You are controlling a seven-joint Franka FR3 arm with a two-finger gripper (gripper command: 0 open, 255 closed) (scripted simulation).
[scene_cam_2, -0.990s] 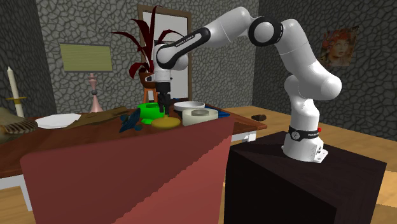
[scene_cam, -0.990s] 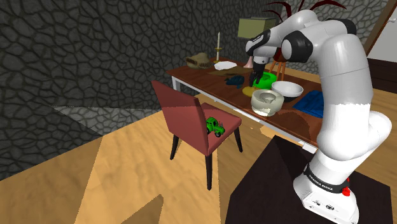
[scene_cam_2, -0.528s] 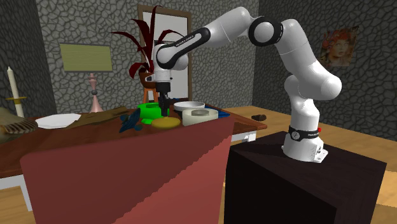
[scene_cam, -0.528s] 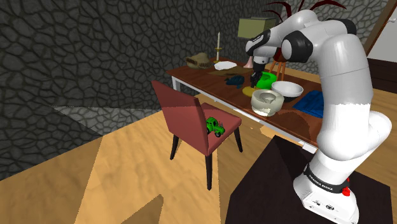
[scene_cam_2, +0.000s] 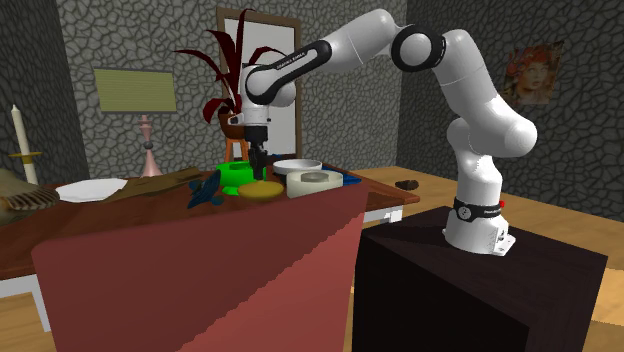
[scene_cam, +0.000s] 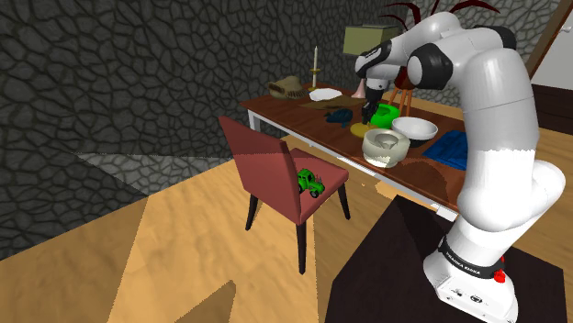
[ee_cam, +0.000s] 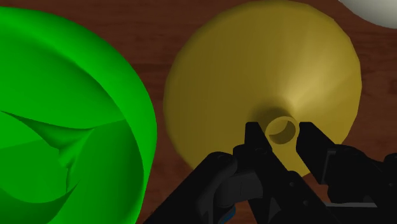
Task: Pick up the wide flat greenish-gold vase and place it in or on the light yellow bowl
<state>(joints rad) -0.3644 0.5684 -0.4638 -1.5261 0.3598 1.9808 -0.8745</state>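
Second exterior view, read from its left: a bright green flared vessel (scene_cam_2: 235,177) stands on the dark wooden tabletop (scene_cam: 286,112). The wide flat greenish-gold vase (scene_cam_2: 262,193) sits just beside it. Next comes a thick-walled pale cream bowl (scene_cam_2: 313,182), which I take for the task's light yellow bowl, with a shallow white bowl (scene_cam_2: 297,165) just behind it. The all-black gripper (scene_cam_2: 260,170) hangs straight down over the vase's middle.

Wrist view: the fingers (ee_cam: 253,137) are drawn in to a narrow gap and sit against either side of the vase's short round neck, appearing to clasp it. Whether the base has left the tabletop I cannot tell.

The vase looks rigid and smooth, so probably slippery, and likely light. Its disc-like body is far too wide for the fingers, which makes the neck the one sound place to hold. A pinch on so small a round neck could let the broad body twist or tip, so a level, unhurried lift seems wise. The cream bowl is near, and the vase looks about as wide as its mouth, so it may rest on the rim rather than drop inside.
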